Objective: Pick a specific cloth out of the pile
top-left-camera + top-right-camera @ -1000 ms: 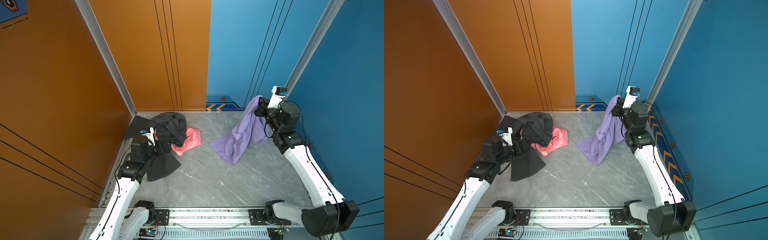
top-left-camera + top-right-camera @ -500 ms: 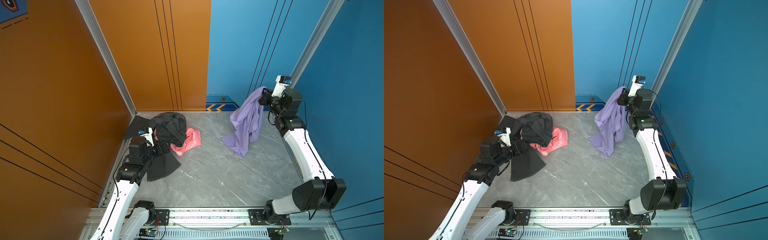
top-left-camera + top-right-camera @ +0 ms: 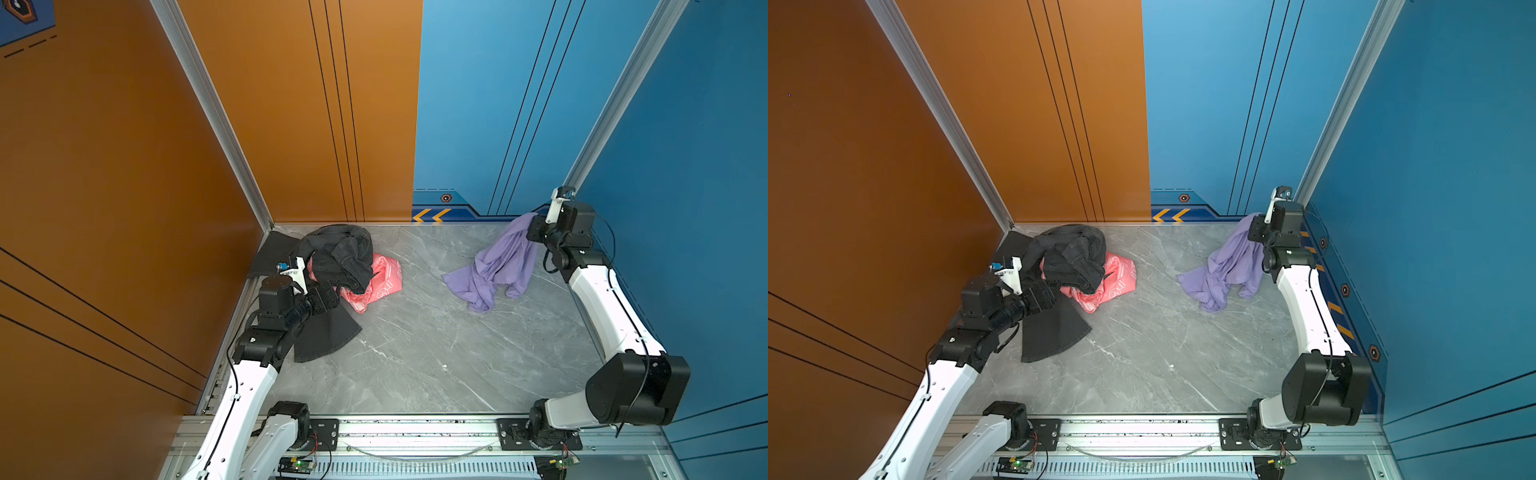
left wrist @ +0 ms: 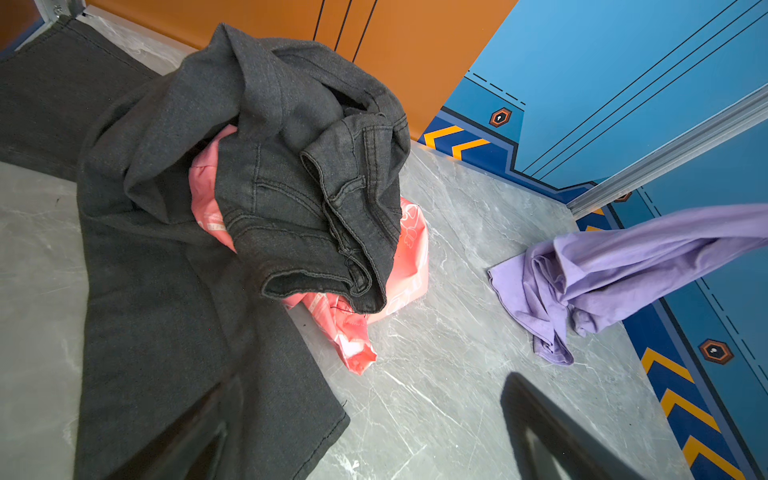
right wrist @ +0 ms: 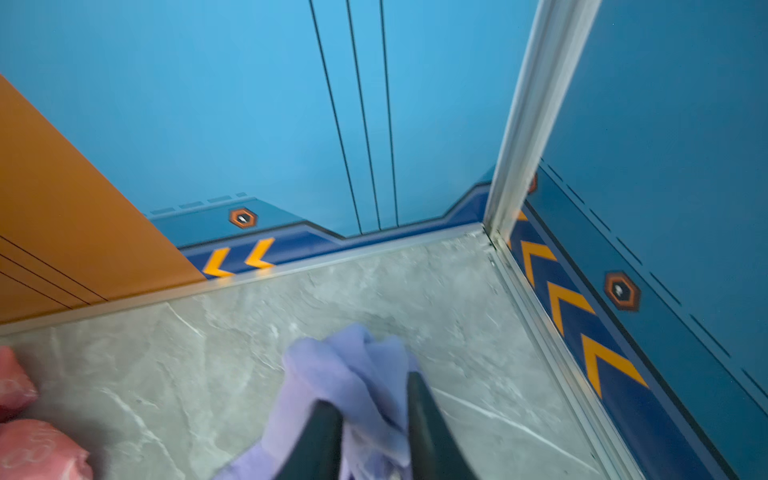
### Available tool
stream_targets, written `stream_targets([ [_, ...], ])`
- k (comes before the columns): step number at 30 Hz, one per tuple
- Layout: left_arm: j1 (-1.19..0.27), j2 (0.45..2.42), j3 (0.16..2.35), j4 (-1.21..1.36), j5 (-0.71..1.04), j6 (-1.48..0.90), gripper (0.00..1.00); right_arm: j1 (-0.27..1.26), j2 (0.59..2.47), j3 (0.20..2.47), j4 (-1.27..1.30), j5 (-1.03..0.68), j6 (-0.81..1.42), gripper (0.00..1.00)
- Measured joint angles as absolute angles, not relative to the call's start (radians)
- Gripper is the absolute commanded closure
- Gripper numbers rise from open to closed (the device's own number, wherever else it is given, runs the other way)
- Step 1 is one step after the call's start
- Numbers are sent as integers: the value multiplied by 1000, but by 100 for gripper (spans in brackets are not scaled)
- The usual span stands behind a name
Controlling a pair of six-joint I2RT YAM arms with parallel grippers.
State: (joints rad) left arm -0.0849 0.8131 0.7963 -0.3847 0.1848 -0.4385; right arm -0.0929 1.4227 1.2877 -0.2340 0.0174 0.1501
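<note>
Fingers (image 5: 428,415) of the right gripper (image 5: 370,392) were closed on a bunched fold of the plain lavender soft-fabric cloth (image 3: 498,266). They held its top end up while the lower part trailed on the grey marble-patterned table (image 3: 415,353), well apart from the pile (image 3: 345,257), on the right arm's side of it. The pile was a dark grey denim garment (image 4: 270,166) heaped over a pink garment with white print (image 4: 411,257). The left gripper (image 4: 372,382) hovered just beside the pile, its fingers wide apart and empty. The cloth looked light, thin and limp, likely to slip from a shallow pinch, so a deep hold on a gathered fold seemed safest. No container was in view.
</note>
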Motion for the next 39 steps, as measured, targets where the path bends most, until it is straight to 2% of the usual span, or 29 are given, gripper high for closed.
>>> stream_targets([
  [3, -83, 815, 795, -385, 185, -438, 2, -153, 1354, 1171, -268, 24, 197, 24],
  [6, -78, 823, 795, -384, 185, -435, 2, -192, 1278, 1114, -285, 23, 237, 12],
  [8, -76, 831, 795, -384, 185, -435, 2, -197, 1235, 1106, -287, 21, 255, 7],
  [12, -76, 841, 794, -377, 185, -435, 2, -197, 1182, 1112, -276, -5, 271, 6],
  [17, -76, 846, 793, -364, 185, -435, 2, -180, 1214, 1139, -270, -58, 289, 3],
  [26, -74, 829, 739, -273, 106, -395, 2, -18, 1226, 1113, -201, -112, 240, 0],
  [33, -71, 812, 564, 11, -113, -289, 2, 11, 1091, 891, -82, -69, 202, 0],
  [39, -65, 900, 457, 240, -288, -204, 2, -22, 1032, 650, 47, -1, 202, 0],
])
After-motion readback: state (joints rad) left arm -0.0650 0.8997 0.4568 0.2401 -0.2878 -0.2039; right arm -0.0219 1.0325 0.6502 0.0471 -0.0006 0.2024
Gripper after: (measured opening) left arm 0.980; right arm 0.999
